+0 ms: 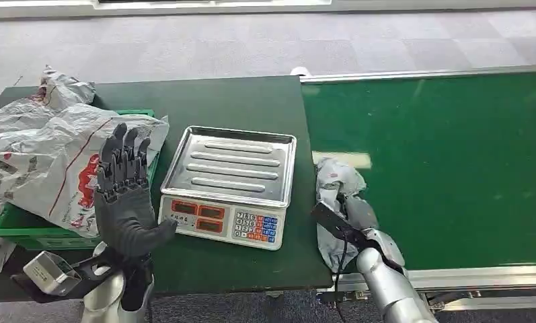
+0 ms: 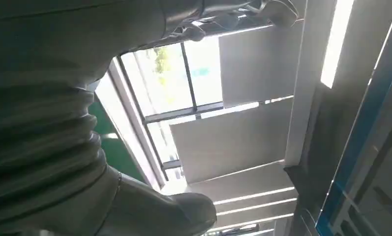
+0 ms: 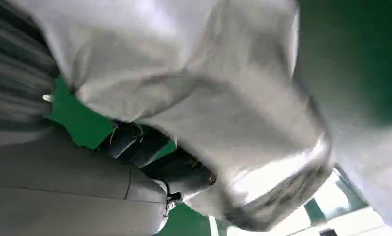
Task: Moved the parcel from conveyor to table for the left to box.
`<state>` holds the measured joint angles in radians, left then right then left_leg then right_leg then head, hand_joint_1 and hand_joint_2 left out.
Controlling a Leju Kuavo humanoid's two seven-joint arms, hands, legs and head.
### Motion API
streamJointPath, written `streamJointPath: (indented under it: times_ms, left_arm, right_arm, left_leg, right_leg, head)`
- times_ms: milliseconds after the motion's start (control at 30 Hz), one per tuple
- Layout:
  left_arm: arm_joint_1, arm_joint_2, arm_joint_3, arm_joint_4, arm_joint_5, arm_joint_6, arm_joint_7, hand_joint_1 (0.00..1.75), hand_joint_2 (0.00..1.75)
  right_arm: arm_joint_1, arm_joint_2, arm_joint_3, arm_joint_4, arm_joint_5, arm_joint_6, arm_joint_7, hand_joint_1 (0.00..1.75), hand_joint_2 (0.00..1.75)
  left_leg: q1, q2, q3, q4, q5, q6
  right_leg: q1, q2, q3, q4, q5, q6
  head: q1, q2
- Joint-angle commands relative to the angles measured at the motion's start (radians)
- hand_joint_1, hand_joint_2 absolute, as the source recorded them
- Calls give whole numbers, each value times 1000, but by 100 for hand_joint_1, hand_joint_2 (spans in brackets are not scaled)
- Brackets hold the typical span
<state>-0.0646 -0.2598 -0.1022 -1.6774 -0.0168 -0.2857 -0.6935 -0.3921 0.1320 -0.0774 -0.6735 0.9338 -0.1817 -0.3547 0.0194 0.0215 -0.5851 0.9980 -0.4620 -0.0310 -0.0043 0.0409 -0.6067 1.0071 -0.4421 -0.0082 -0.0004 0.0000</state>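
Head view, nearest first: the left hand [image 1: 125, 195] stands upright over the worktop's [image 1: 251, 101] front edge, fingers [image 1: 124, 151] straight and slightly apart, holding nothing. Right of it, the right hand [image 1: 351, 219] grips the parcel [image 1: 335, 185], a crumpled grey-white plastic mailer bag with a little red print, lying at the near edge of the green conveyor [image 1: 453, 168] just beside the worktop. Right wrist view shows the bag's shiny, wrinkled film [image 3: 208, 88] bulging over dark fingers [image 3: 135, 142] curled into it. Between the hands sits a scale [image 1: 228, 185] with a steel pan, red displays and coloured keys. Farther left, a green crate [image 1: 29, 232] holds several large white mailer bags [image 1: 43, 155].
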Motion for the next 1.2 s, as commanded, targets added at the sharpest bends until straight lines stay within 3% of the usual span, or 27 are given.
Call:
streamJointPath:
  times_ms: [33,100,167,233,567,633,667,700,767,867,900,1000,1067,1100,1200]
  left_arm:
    - [29,2,19,-41,1,33,28,0,175]
    - [15,-1,1,-24,7,35,33,0,175]
    - [0,1,-18,1,10,46,33,0,175]
    - [-10,5,-29,18,14,51,30,0,175]
    - [-26,14,-52,48,25,59,24,0,175]
    - [-45,25,-72,75,36,61,19,0,175]
    - [-56,31,-82,90,40,60,15,0,175]
    - [-66,31,-86,103,44,64,10,0,175]
    - [-68,31,-86,105,45,65,10,0,175]
    - [-70,33,-93,103,46,62,9,0,175]
    - [-80,36,-104,112,48,57,9,0,175]
    - [-112,37,-139,141,63,60,4,0,175]
    - [-119,42,-152,147,66,67,2,0,175]
    - [-122,44,-155,151,69,71,0,0,175]
    - [-125,48,-155,150,75,78,-2,0,175]
  right_arm:
    - [161,144,14,-843,-13,-378,84,175,175]
    - [198,166,13,-1004,-9,-516,24,175,175]
    - [216,217,-29,-1113,12,-516,-44,175,175]
    - [218,217,-49,-1172,8,-516,-68,175,175]
    - [224,217,-35,-1180,-58,-516,-128,175,175]
    - [201,186,101,-1037,-140,-504,-170,175,175]
    - [166,143,183,-972,-178,-425,-129,175,175]
    - [127,145,216,-898,-173,-477,-117,175,175]
    - [119,146,223,-883,-173,-489,-116,175,175]
    - [92,132,260,-828,-135,-484,-92,175,175]
    - [43,125,312,-740,-145,-366,-35,175,175]
    - [-166,202,396,-289,-88,-390,15,175,175]
    - [-225,217,438,-154,-139,-414,10,175,175]
    - [-247,217,474,-107,-156,-435,12,175,175]
    - [-258,217,514,-62,-201,-436,24,175,175]
  left_leg:
    - [-2,-1,-1,1,-1,2]
    - [-2,-11,3,1,2,1]
    - [-2,-21,1,2,4,0]
    - [-2,-28,2,2,4,1]
    - [-5,-28,5,0,4,4]
    - [-5,-26,5,1,4,3]
    - [-5,-24,5,0,5,4]
    - [-5,-21,6,1,4,4]
    - [-5,-17,6,0,4,5]
    - [-4,-23,4,1,5,4]
    - [-4,-23,6,0,6,5]
    - [-5,-14,6,1,5,6]
    - [-5,-10,7,-1,6,6]
    - [-5,-11,2,1,5,5]
    - [-5,-19,6,-1,8,5]
  right_leg:
    - [-2,-3,-2,3,-3,0]
    - [-2,-14,-2,2,-3,0]
    - [-2,-22,-2,3,-4,0]
    - [-2,-30,2,2,-7,1]
    - [-4,-31,7,-3,-5,2]
    - [-4,-28,6,-1,-5,3]
    - [-4,-27,6,-2,-4,3]
    - [-4,-23,6,-2,-3,3]
    - [-4,-20,7,-3,-2,3]
    - [-4,-25,6,-1,-3,3]
    - [-3,-26,7,-3,-3,3]
    - [-4,-17,6,-2,-1,3]
    - [-4,-13,6,-2,1,3]
    - [-4,-14,5,-1,0,2]
    - [-4,-22,6,-2,-1,3]
  head:
    - [0,0]
    - [0,0]
    - [0,0]
    - [0,0]
    - [0,0]
    - [0,0]
    - [0,0]
    - [0,0]
    - [0,0]
    - [0,0]
    - [0,0]
    - [0,0]
    - [0,0]
    - [0,0]
    - [0,0]
